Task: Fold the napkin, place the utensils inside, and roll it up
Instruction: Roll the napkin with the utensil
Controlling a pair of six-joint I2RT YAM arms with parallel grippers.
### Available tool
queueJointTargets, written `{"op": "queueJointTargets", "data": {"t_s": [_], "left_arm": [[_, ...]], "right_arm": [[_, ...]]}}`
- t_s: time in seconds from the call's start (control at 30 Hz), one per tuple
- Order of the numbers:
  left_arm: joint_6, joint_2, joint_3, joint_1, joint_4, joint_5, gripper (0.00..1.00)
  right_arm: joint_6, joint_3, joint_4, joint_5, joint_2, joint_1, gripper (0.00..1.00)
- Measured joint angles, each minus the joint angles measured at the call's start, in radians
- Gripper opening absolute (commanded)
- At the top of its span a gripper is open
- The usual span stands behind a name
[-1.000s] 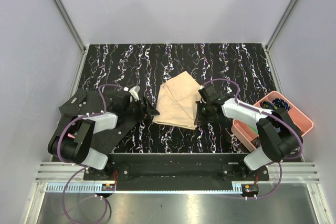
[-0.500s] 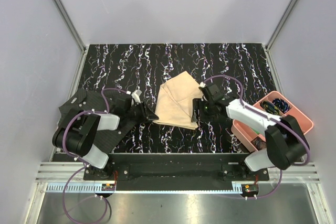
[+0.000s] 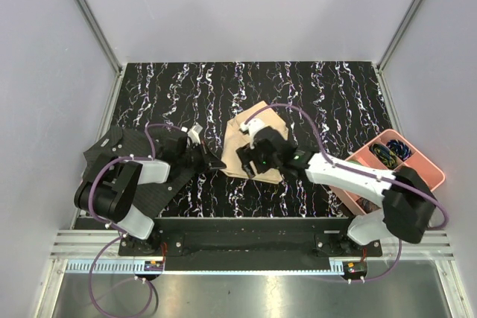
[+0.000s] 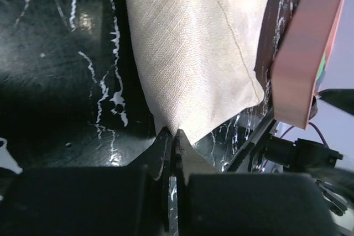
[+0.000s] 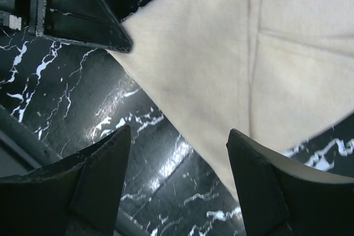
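Black marble-look table [image 3: 171, 87], boxed in by pale grey walls [image 3: 246, 13]. A beige napkin [image 4: 188, 42] is seen folded near the table's middle. The left tool [image 4: 172, 134] is pinched together on the napkin's corner at about 7 o'clock of the cloth, with that arm laid low and bent. The right tool [image 5: 178, 132] is spread apart over the napkin's near edge, its arm stretched in from 4 o'clock. A pink tray [image 3: 428, 165] is parked at 4 o'clock.
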Motion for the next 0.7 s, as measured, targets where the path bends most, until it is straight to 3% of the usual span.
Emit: {"op": "queueJointTargets", "data": {"t_s": [0.37, 0.7], "left_arm": [[-0.001, -0.001, 0.033, 0.000, -0.046, 0.016, 0.00], [-0.004, -0.004, 0.033, 0.009, -0.051, 0.030, 0.00]], "right_arm": [[-0.121, 0.077, 0.222, 0.261, 0.299, 0.281, 0.79], [-0.159, 0.100, 0.307, 0.496, 0.472, 0.350, 0.79]]}}
